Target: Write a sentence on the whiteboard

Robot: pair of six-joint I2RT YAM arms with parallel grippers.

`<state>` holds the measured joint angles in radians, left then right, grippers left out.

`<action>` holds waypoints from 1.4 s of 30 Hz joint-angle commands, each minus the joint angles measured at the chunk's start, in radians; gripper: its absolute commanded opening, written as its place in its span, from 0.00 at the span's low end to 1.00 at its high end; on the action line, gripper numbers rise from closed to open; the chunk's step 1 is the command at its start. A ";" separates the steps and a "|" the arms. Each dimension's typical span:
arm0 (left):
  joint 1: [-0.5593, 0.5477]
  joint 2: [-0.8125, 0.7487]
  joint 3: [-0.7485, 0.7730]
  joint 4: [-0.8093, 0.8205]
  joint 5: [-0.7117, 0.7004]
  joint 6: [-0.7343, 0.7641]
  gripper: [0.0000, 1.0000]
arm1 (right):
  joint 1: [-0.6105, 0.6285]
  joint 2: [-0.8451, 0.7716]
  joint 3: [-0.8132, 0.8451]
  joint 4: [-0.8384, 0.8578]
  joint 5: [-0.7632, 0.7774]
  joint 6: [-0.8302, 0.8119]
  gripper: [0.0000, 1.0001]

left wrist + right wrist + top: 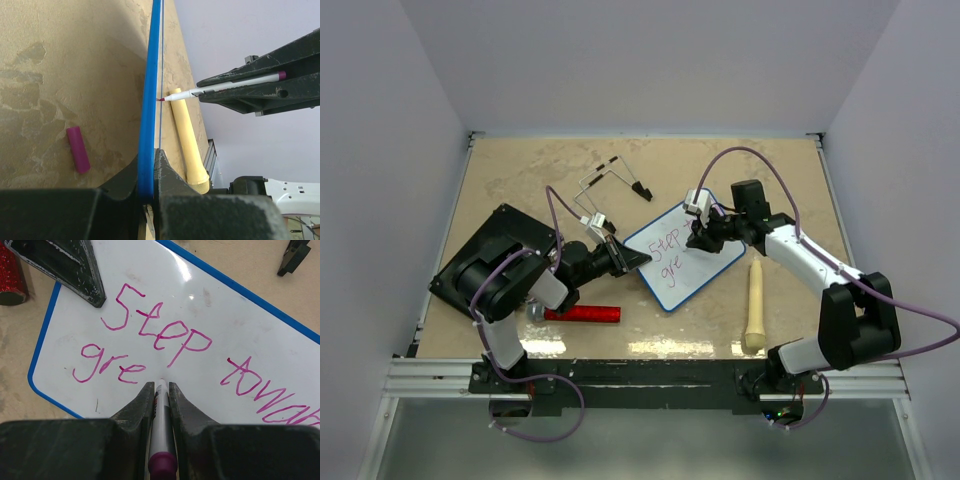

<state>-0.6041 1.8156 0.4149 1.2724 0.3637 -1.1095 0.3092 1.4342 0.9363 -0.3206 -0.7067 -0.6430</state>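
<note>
The whiteboard (682, 258) lies mid-table, white with a blue rim (150, 100). My left gripper (625, 258) is shut on its left edge, jaws pinching the rim (152, 160). The sentence (155, 330) is in purple-pink: "Step towa…" on the upper line, running out of view at the right, and "gre" (107, 367) below. My right gripper (700, 238) is shut on a grey marker (161, 415) with a purple end. Its tip (161, 99) touches the board just right of "gre". The right gripper shows in its wrist view (160, 387).
A cream wooden stick (754, 305) lies right of the board. A red glittery cylinder (582, 314) lies near the left arm. A black slab (495, 262) sits at the left and a wire stand (615, 178) behind. A purple cap (78, 149) lies on the table.
</note>
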 commanded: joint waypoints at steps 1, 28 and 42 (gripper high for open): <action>-0.005 0.007 0.002 0.240 0.026 0.028 0.00 | 0.010 0.014 -0.002 0.006 -0.039 -0.007 0.00; -0.003 0.002 -0.010 0.242 0.021 0.034 0.00 | 0.016 0.049 0.035 -0.153 0.015 -0.127 0.00; -0.003 0.002 -0.007 0.240 0.023 0.033 0.00 | 0.010 0.023 0.035 -0.060 0.081 -0.061 0.00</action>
<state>-0.6025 1.8175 0.4122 1.2720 0.3626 -1.1110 0.3206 1.4635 0.9604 -0.4408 -0.7254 -0.6998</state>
